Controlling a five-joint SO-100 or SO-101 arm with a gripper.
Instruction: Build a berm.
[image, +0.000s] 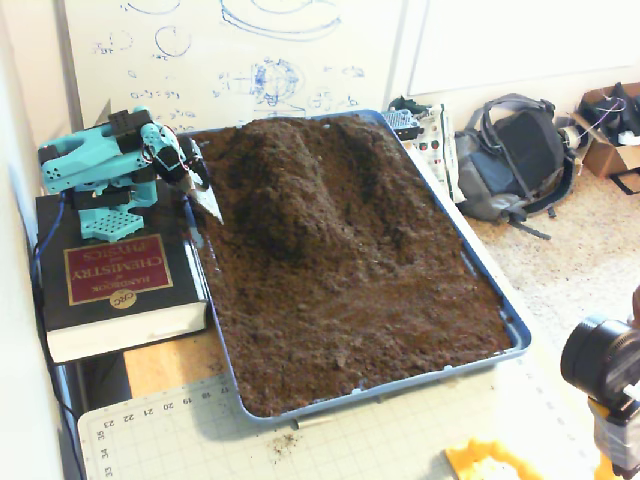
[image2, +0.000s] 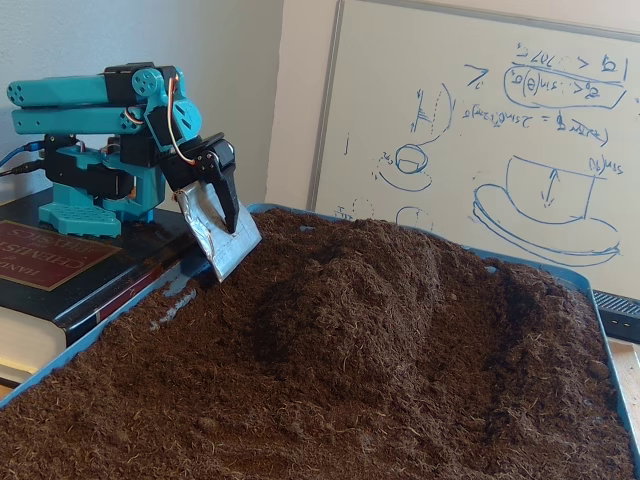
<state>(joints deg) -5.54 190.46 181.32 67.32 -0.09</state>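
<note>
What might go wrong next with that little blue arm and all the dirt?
The scoop hangs by the tray's edge, so a careless push might spill soil onto the book. The mound has steep, loose sides; digging at its foot may make it slump.

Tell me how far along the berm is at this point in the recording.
Mostly shaped: the berm already stands as a raised ridge above the flatter soil in the blue tray. In hand: the gripper hangs just off the ridge's near-arm flank, its fingers carrying a silver scoop blade. Left: that flank dips into a hollow by the tray wall, so more piling and smoothing looks likely.
</note>
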